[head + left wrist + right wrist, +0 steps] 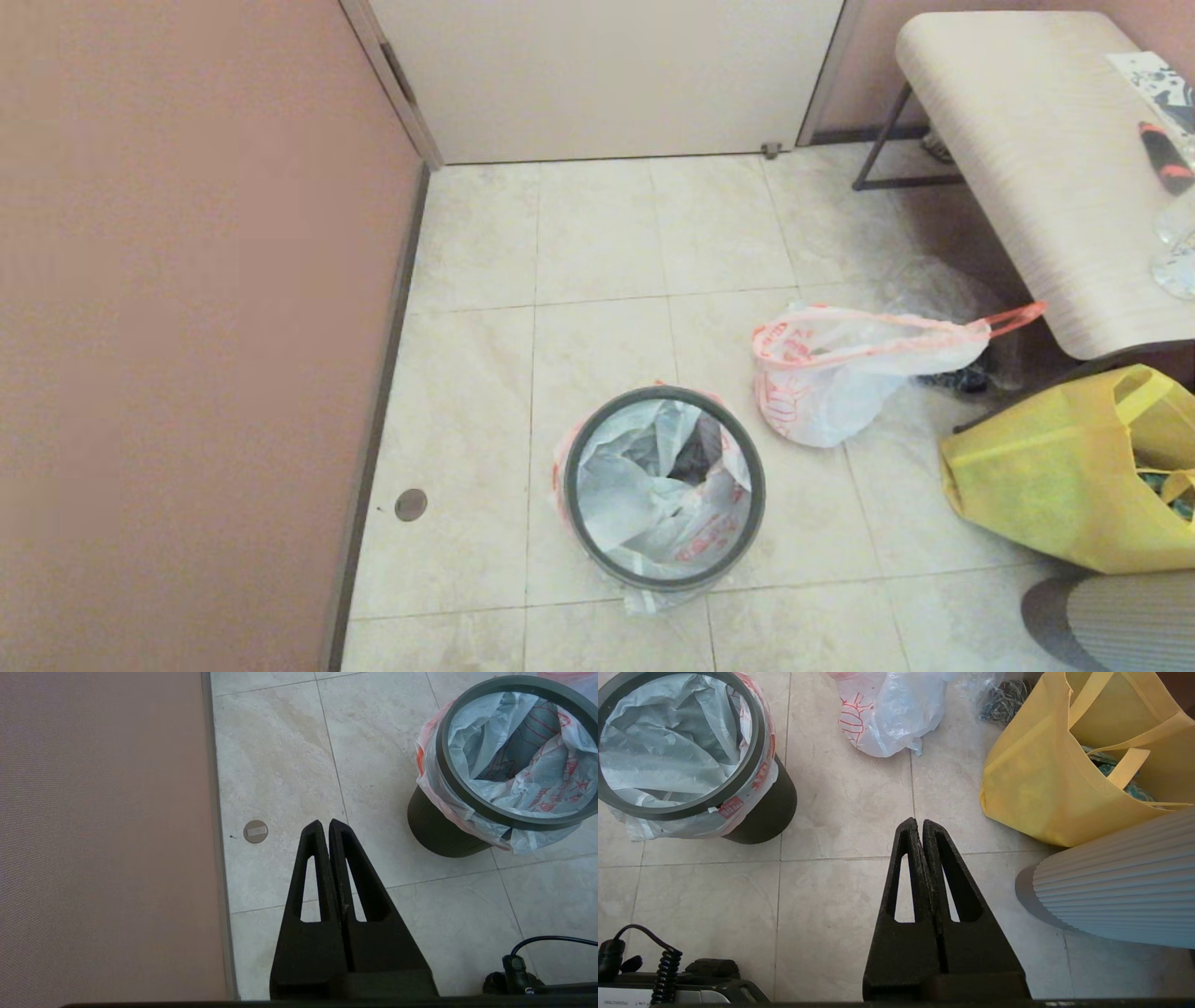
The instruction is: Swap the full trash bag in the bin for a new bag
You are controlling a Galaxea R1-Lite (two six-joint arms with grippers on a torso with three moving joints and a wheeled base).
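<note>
1. A pink wall (187, 327) takes up the whole left side of the head view, and its dark baseboard marks the left edge of the tiled floor (597, 243). A small round metal floor plate (411, 505) lies close beside that baseboard.
2. The left gripper (325, 823) hangs above bare tile near the wall, its two black fingers pressed together and holding nothing. The floor plate lies just beside its tips, and the bin is well off to its side.
3. The bin (665, 487) stands upright on the floor in the lower centre of the head view, with open tile on its left and behind it as far as the closed door (607, 75).
4. The new bag (653, 495) lines the bin; its hem is folded outward under the dark grey rim ring (597, 429), and a loose flap hangs past the near edge.
5. A bulging white bag (840, 373) with orange print lies on the floor just right of the bin, not touching it, its drawstring loop reaching toward the desk (1055, 177).
6. The right gripper (919, 822) hovers over clear tile between the bin and a yellow bag (1064, 476), fingers pressed together, empty.
7. A ribbed grey cylinder (1111, 621) sits at the lower right corner, below the yellow bag.
</note>
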